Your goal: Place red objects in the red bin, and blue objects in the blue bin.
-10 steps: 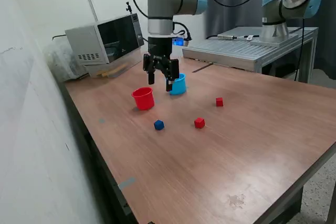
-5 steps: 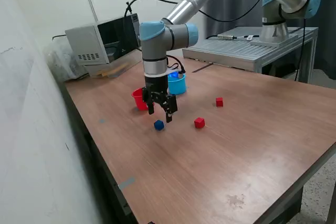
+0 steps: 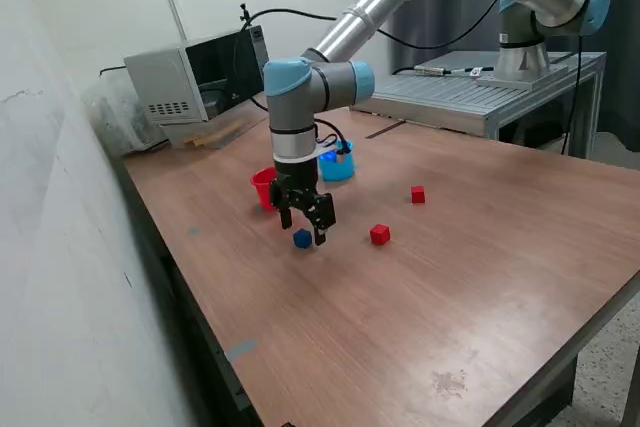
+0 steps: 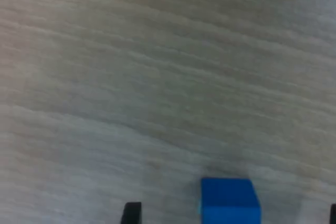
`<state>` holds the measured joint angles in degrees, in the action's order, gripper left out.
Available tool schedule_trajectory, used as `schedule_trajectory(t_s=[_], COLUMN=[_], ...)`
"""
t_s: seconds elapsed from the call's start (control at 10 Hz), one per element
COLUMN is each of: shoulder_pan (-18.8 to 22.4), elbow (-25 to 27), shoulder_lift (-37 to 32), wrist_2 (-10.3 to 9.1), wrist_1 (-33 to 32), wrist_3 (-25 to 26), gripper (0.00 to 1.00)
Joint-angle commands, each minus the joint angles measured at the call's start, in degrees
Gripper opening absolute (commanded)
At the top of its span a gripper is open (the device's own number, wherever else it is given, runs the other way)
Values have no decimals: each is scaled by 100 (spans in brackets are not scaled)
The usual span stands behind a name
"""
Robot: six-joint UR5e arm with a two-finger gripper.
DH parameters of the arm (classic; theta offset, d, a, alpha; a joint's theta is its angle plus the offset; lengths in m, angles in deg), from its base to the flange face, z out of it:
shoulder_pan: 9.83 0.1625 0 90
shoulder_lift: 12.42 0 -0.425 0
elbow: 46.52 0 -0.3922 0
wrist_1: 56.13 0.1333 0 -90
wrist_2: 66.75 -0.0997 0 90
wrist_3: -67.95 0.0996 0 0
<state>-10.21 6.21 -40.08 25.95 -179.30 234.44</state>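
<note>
**Blue cube under the open gripper**

Blue is the colour in play: the gripper hangs low over the wooden table with its two fingers spread, and nothing is held between them. A dark-blue cube lies on the wood directly beneath, close to the fingertips. In the wrist view the same blue cube sits between the two dark fingertips, about midway and apparently not touching either.

Just behind the gripper stands the red cup, partly hidden by the wrist, and a little further behind is the light-blue cup. Two red cubes lie off to the exterior view's right of the gripper, one near and one further off. A second blue cube cannot be made out.

The step in hand looks like the pick of this blue cube. The next move likely calls for simply closing on the cube before carrying it to the light-blue cup.
</note>
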Motion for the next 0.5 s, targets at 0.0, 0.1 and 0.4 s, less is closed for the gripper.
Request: schedule_trajectory(t_s=[0.0, 0.1, 0.4], shoulder_pan=[-6, 3, 20], elbow=[-8, 0, 0], shoulder_lift=[6, -3, -3], wrist_2=[38, 38, 222], wrist_1=[-49, -49, -76], wrist_3=[-2, -2, -10], gripper=[100, 100, 0])
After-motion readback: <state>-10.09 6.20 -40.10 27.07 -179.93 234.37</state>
